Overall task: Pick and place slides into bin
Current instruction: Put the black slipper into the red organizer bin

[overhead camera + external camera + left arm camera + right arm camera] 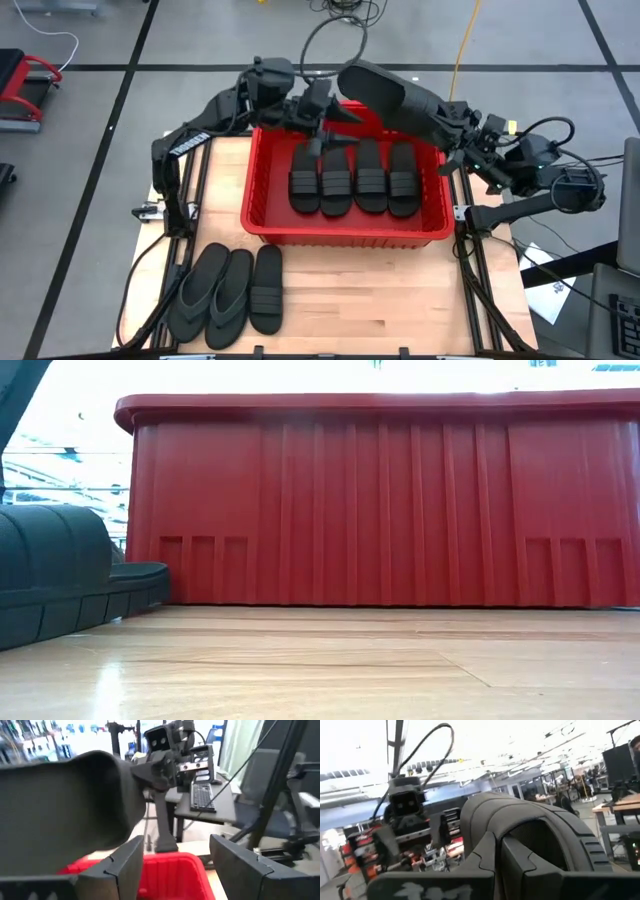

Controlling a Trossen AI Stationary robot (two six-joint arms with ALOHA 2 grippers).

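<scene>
The red bin (pixel 262 205) stands mid-table with several black slides (pixel 352 178) lying side by side on its floor. Three more slides (pixel 228 288) lie flat on the wood near the front left; one of them shows in the low view (pixel 60 575). My right gripper (pixel 452 122) is shut on another black slide (pixel 385 92), raised over the bin's far right part. My left gripper (pixel 330 125) hangs open over the bin's far edge, just short of that slide's free end (pixel 65 800), with nothing between its fingers (pixel 125 867). My right gripper holds the raised slide by the end nearest its own arm (pixel 437 118), pinched between the two fingers (pixel 490 857) just short of the ribbed band (pixel 540 815). The fingers come from the table's right, slanting a little upward, along the slide. The slide is clear of the bin and juts toward the left arm.
The bin's tall red wall (pixel 380 500) fills the low view. Bare wood lies in front of the bin, right of the three slides. Cables and the arms' frames run along both table sides (pixel 470 260).
</scene>
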